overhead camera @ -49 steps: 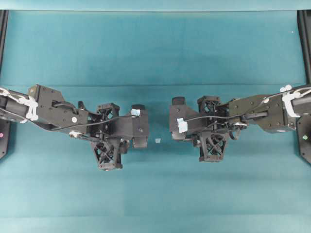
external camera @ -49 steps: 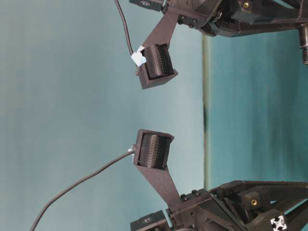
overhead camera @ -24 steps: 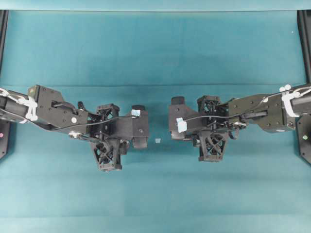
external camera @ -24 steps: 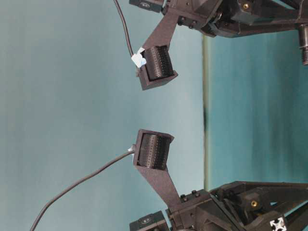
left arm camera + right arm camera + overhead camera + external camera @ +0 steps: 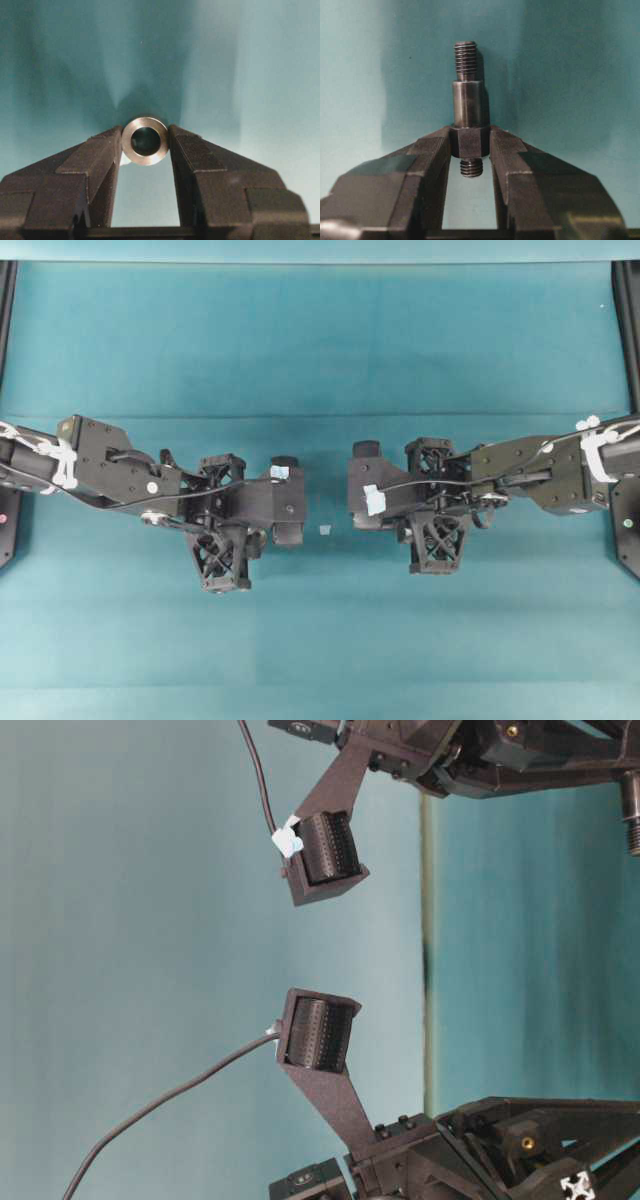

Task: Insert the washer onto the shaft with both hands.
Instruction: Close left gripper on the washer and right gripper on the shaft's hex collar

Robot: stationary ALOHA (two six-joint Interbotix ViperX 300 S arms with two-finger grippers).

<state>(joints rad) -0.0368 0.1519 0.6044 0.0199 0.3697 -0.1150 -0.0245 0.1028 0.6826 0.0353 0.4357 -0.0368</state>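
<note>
We are looking down at a teal table point(image 5: 320, 340). On the left side, our left arm point(image 5: 110, 472) is reaching in toward the middle. Our left claw point(image 5: 145, 141) is squeezing the washer point(image 5: 145, 141) between the tips of its two fingers point(image 5: 100, 155). The washer is a shiny silver ring, and we are seeing right through its dark hole in the left wrist view. Its round face is pointing back at that camera. A tiny bit of something pale is peeking out just behind its lower left edge.

In the middle of the table, a small pale scrap point(image 5: 324, 530) is lying in the gap between the two claws. It is not touching either one.

On the right side, our right arm point(image 5: 540, 472) is reaching in toward the middle too. Our right claw point(image 5: 470, 145) is gripping the shaft point(image 5: 467, 102) tightly by its thick collar. The shaft is standing straight up in the right wrist view. Its long end with the screw thread is sticking out past the fingertips, and a short threaded end is poking out below the collar, between the fingers.

The two claws are facing each other with open space between them. The washer and the shaft are well apart. From above, we cannot see the washer or the shaft, because the claws are hiding them.
</note>
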